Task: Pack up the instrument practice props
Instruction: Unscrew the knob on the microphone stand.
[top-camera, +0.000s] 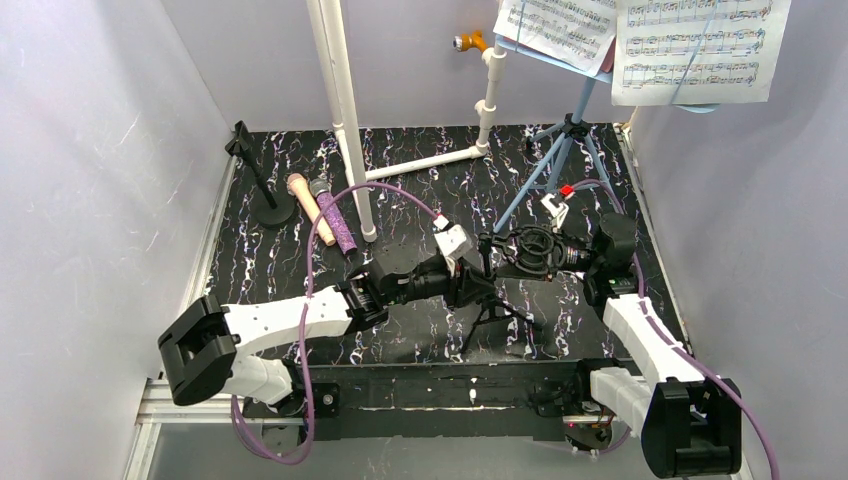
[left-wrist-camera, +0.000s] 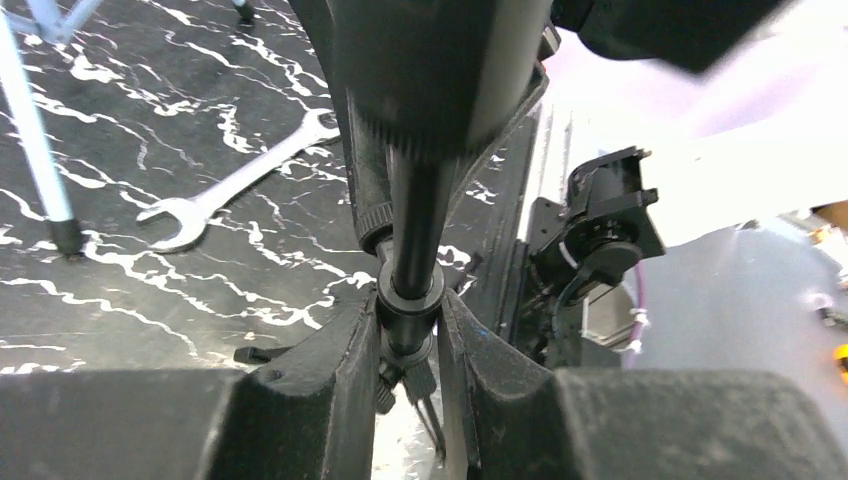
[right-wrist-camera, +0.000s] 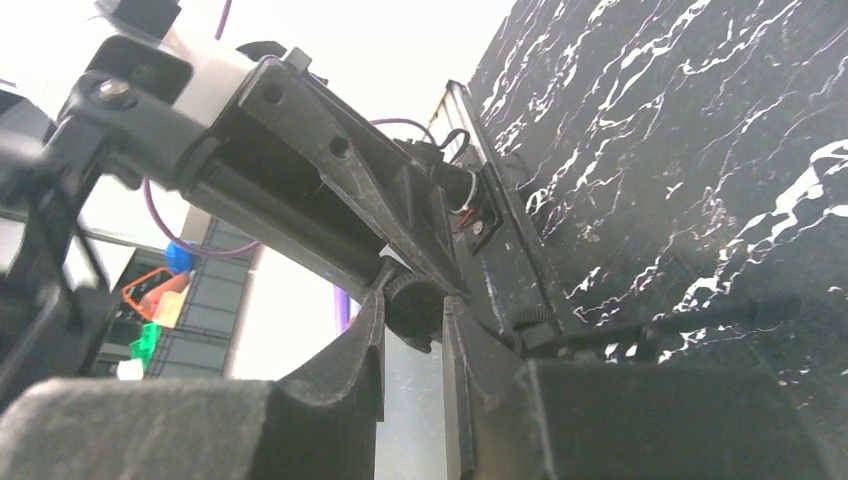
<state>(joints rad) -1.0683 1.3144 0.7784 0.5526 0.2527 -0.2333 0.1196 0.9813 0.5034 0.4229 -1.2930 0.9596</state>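
The left gripper (left-wrist-camera: 410, 305) is closed narrowly on the stem of the black mic tripod (top-camera: 497, 300), which is mid-table between the arms. The right gripper (right-wrist-camera: 413, 315) pinches the tripod's small knob (right-wrist-camera: 408, 298). Opposing pulls may twist the joint, and the round knob may slip free.

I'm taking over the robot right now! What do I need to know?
Left gripper: shut on the black mic tripod's shaft.
Right gripper: shut on a knob of the same tripod.
Peach microphone, purple glitter microphone and round-base holder: back left on the table.
Music rack: standing back right, sheet-music pages on it.
Done: nothing looks packed yet.
Left: probably fold the tripod, then pack everything.
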